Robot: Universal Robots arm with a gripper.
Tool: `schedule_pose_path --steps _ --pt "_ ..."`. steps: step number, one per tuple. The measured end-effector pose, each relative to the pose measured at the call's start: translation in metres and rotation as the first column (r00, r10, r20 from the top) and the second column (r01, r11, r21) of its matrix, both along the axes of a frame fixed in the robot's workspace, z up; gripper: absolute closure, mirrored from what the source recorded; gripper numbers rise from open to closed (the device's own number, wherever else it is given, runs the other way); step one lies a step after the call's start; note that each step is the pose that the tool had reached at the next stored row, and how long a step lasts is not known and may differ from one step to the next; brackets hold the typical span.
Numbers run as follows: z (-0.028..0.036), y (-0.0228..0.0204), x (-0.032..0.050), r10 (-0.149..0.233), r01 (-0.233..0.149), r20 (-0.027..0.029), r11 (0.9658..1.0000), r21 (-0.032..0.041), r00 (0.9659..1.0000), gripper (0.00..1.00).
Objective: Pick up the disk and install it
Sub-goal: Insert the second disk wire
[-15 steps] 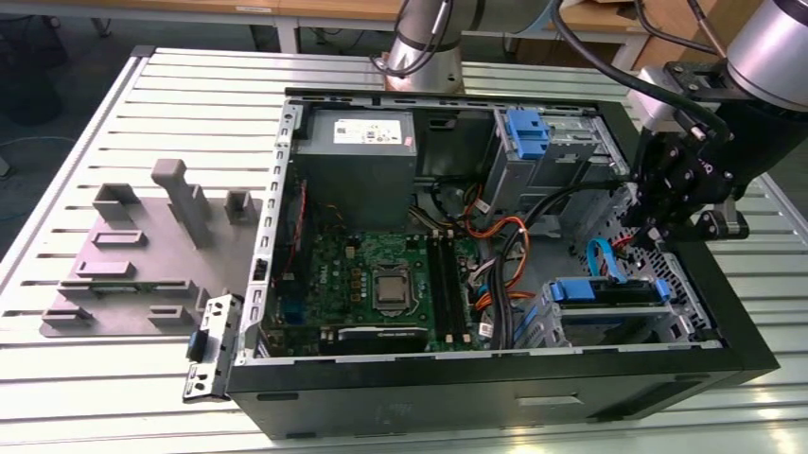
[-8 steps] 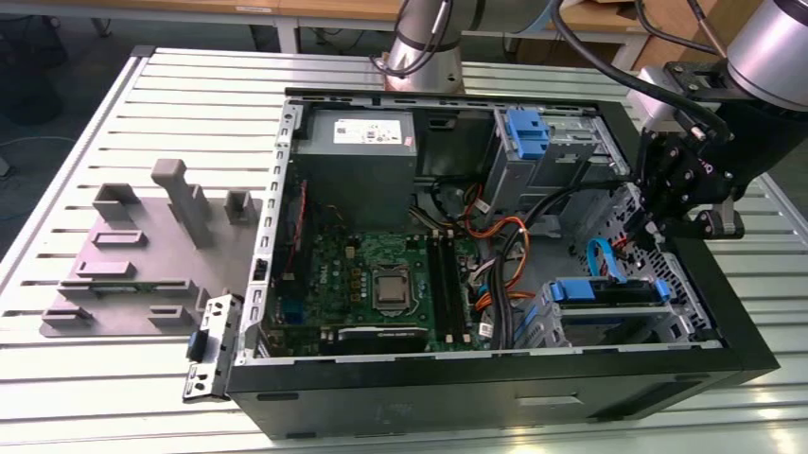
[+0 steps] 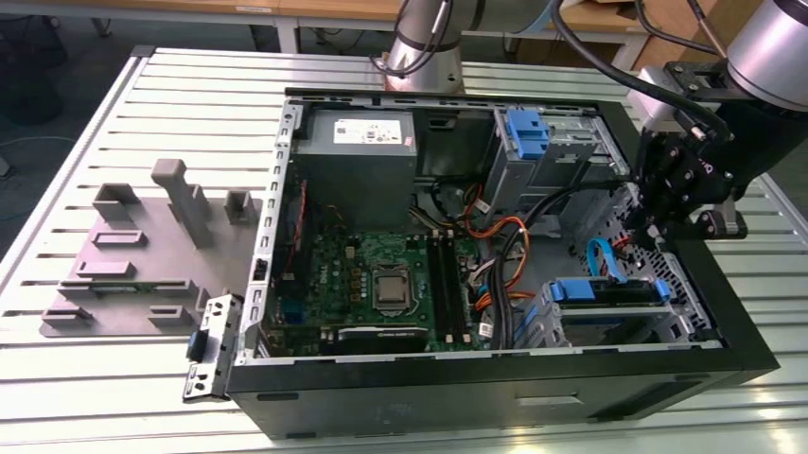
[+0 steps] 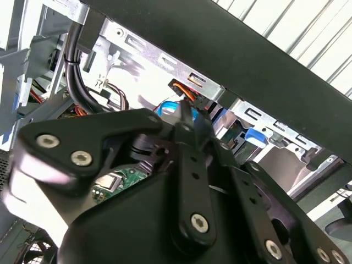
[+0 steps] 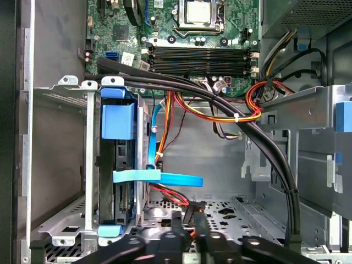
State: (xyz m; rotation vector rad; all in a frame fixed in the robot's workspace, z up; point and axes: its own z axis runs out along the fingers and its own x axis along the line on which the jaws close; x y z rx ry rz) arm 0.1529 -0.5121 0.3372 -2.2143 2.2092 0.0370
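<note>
The disk (image 3: 610, 291) sits slotted in the drive cage (image 3: 669, 326) at the case's front corner, on the exterior view's right. Its blue carrier frame faces up and its label is hidden. In the first wrist view the disk (image 5: 117, 122) stands edge-on in that cage, its blue frame showing. My gripper (image 3: 650, 232) hangs just above and beside the cage, over the case's inner floor. The fingers (image 5: 177, 223) stand slightly apart with nothing between them, and the gripper (image 4: 191, 118) looks nearly shut in the second wrist view too. It does not touch the disk.
The open black computer case (image 3: 505, 388) lies on a slatted metal table (image 3: 151, 85). Black and orange cable bundles (image 5: 258, 143) and a blue flat cable (image 5: 159, 177) run close by. A second blue carrier (image 3: 528, 132) sits in the far bay. A grey fixture plate (image 3: 127, 265) lies at the exterior view's left.
</note>
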Motion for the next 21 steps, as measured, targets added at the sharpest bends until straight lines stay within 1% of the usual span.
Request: schedule_pose_path --steps 1,2,4,7,8,18,19,20,21 --pt "0.0 0.0 0.0 0.0 0.0 0.0 1.0 0.0 1.0 0.77" --pt "0.0 0.0 0.0 0.0 0.0 0.0 1.0 0.0 1.0 0.7" --pt "-0.0007 0.0 0.0001 0.0 0.0 0.0 1.0 0.0002 1.0 0.7" --pt "-0.0045 0.0 0.0001 0.0 0.0 0.0 1.0 0.0001 1.0 0.7" --pt "-0.0049 0.0 0.0001 0.0 0.0 -0.0001 1.0 0.0 1.0 0.7" --pt "-0.0051 0.0 0.0001 0.0 0.0 0.0 1.0 0.0 1.0 0.7" --pt "-0.0051 0.0 0.0001 0.0 0.0 0.0 1.0 0.0 1.0 0.72" --pt "-0.0051 0.0 0.0001 0.0 0.0 -0.0001 1.0 0.0 1.0 0.78" --pt "-0.0051 0.0 0.0001 0.0 0.0 0.0 1.0 0.0 1.0 0.78"
